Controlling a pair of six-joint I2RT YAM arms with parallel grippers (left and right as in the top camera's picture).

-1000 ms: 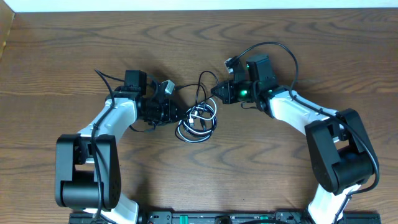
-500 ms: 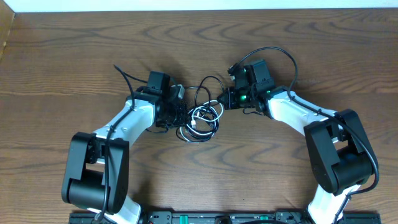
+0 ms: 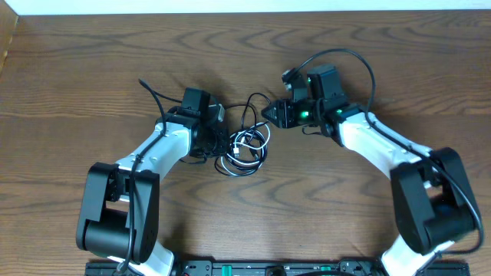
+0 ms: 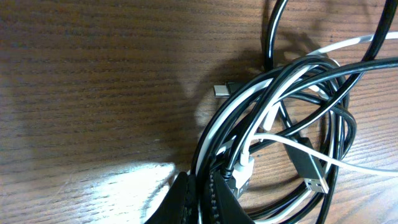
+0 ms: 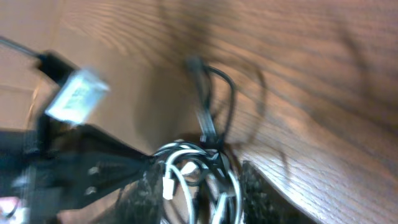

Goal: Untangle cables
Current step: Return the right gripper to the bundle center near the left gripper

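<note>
The cables lie tangled in one coil at the middle of the table. The white cable (image 3: 247, 139) loops inside the longer black cable (image 3: 251, 102), which arcs out toward the far side. My left gripper (image 3: 222, 142) sits at the coil's left edge, shut on strands of the bundle. In the left wrist view the left gripper (image 4: 200, 186) pinches strands, with the white cable (image 4: 236, 106), the black cable (image 4: 323, 118) and a plug (image 4: 311, 171) beyond it. My right gripper (image 3: 269, 113) hovers at the coil's upper right. In its blurred wrist view the right gripper (image 5: 202, 199) is open, with the coil (image 5: 193, 168) beyond the fingers.
The wooden table (image 3: 368, 46) ends at a pale strip along the far edge. A cardboard corner (image 3: 6, 34) shows at the far left. Each arm's own thick black wire (image 3: 360, 69) arcs above its wrist. The left arm (image 5: 74, 162) fills the right wrist view's left side.
My left gripper lowered to the coil and closed on its strands. My right gripper opened and drew back slightly toward the far side.
</note>
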